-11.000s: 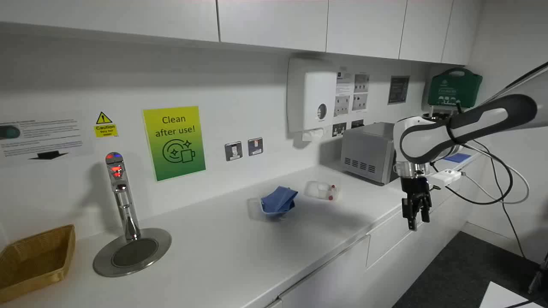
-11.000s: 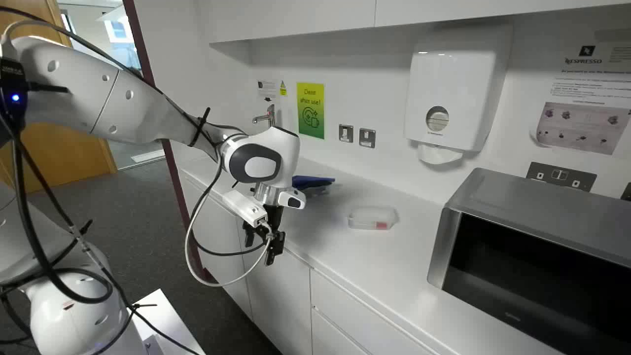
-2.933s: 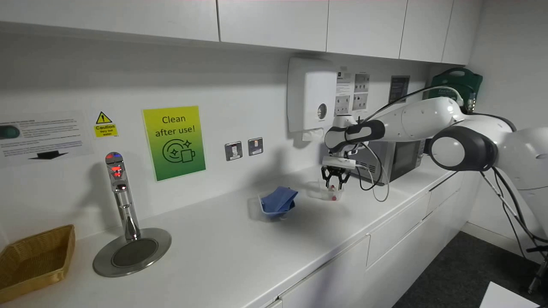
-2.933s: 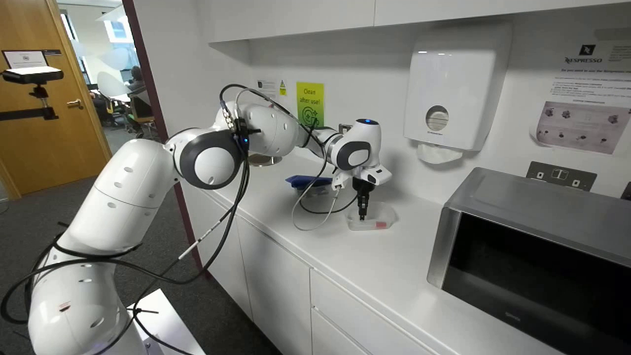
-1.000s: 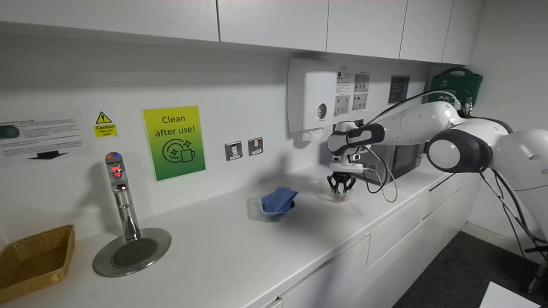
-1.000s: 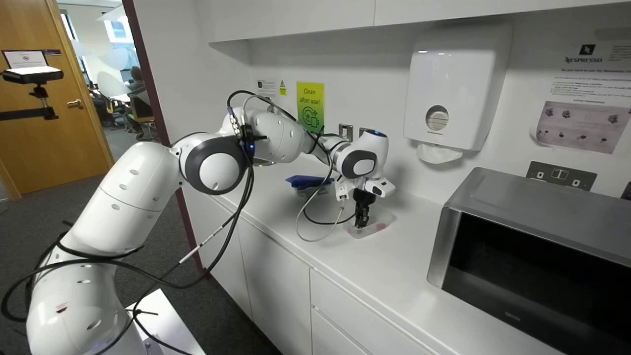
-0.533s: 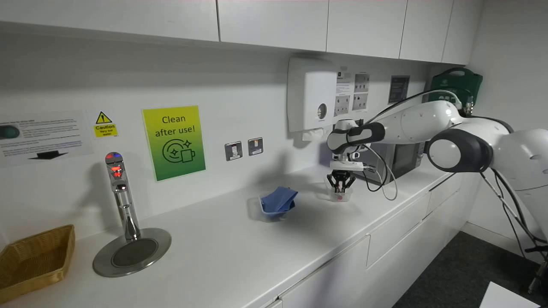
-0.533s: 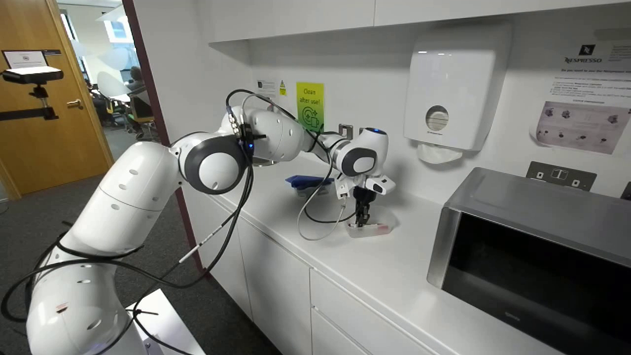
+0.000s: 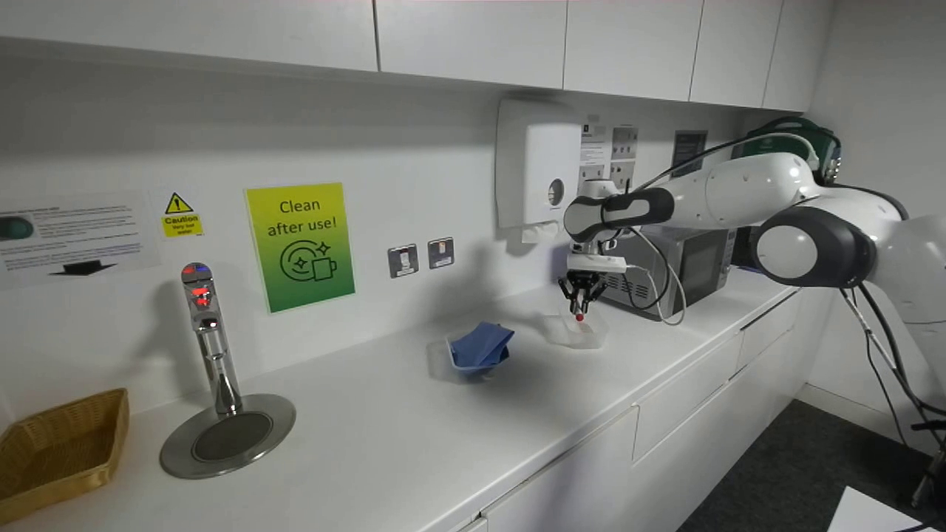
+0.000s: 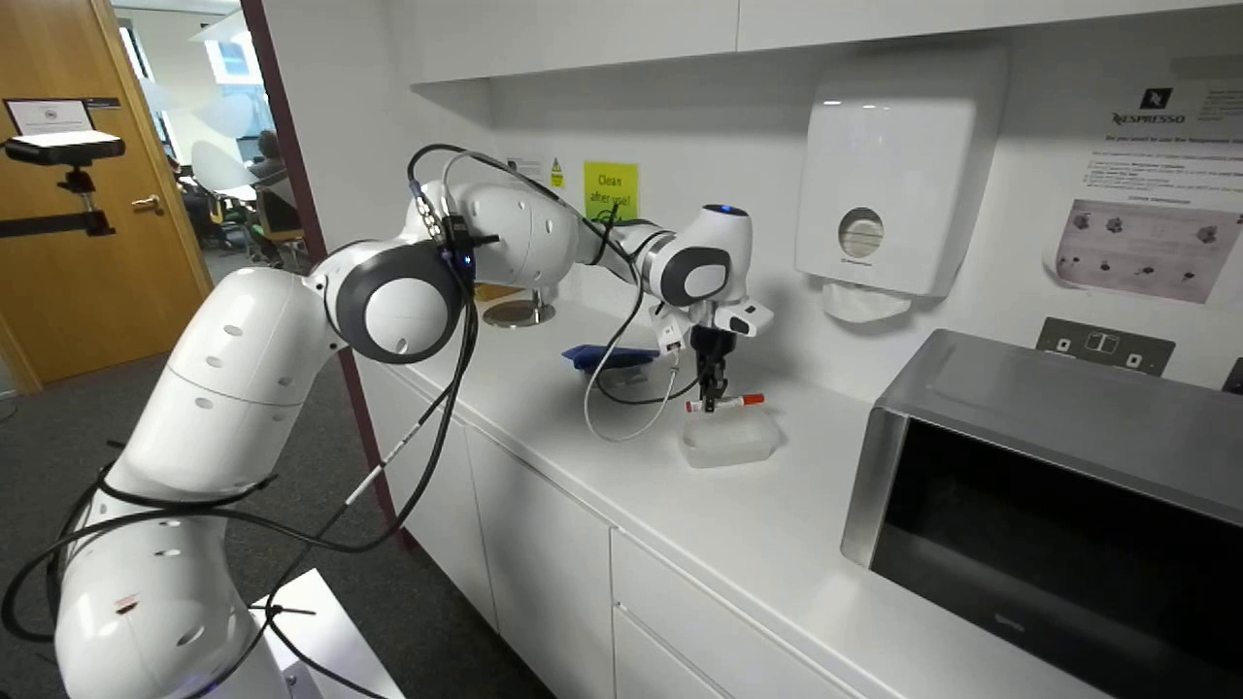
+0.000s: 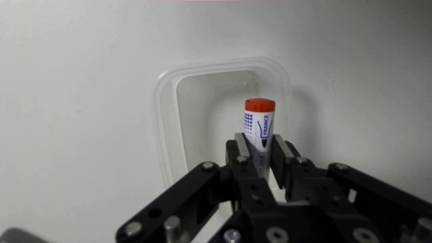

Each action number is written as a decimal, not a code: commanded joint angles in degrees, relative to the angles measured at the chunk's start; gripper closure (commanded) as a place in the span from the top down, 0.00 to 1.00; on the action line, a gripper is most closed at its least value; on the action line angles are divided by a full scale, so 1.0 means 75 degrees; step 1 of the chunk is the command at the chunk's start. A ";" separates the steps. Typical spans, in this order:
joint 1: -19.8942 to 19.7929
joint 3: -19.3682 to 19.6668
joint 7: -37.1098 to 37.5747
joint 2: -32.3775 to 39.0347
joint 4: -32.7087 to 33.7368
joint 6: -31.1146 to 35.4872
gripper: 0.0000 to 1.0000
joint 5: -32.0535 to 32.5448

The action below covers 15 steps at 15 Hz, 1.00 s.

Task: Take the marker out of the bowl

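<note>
A white marker (image 11: 259,125) with red ends is pinched between the two black fingers of my gripper (image 11: 260,136), which is shut on it around the barrel. In an exterior view the marker (image 10: 754,399) lies nearly level, its red cap to the right. It hangs just above the clear plastic bowl (image 10: 730,445) on the white counter. From the wrist view I look down past the marker into the bowl (image 11: 164,135), whose visible floor is bare; its near part is hidden by my fingers. The gripper (image 9: 581,306) also shows over the bowl in an exterior view.
A clear container with a blue cloth (image 9: 482,346) stands beside the bowl. The microwave (image 10: 1049,524) is on the bowl's other side. Behind rise the wall and a paper towel dispenser (image 9: 538,162). Farther along are a tap (image 9: 214,347) and a wicker basket (image 9: 66,451).
The arm came over the bowl from in front of the counter, and the fingers shut on the marker. In the last half second gripper and marker rose out of the bowl, which has shifted slightly.
</note>
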<state>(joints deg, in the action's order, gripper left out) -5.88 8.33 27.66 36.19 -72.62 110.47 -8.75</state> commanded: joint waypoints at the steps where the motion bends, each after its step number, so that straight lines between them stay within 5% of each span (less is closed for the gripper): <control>1: 0.0175 -0.0101 -0.0325 -0.0579 -0.0476 0.0083 0.05 0.0166; 15: 0.0836 -0.0338 -0.0339 -0.0325 -0.0906 0.0002 0.05 0.0582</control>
<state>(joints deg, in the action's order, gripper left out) 0.56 5.60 26.02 34.71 -77.59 110.42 -5.57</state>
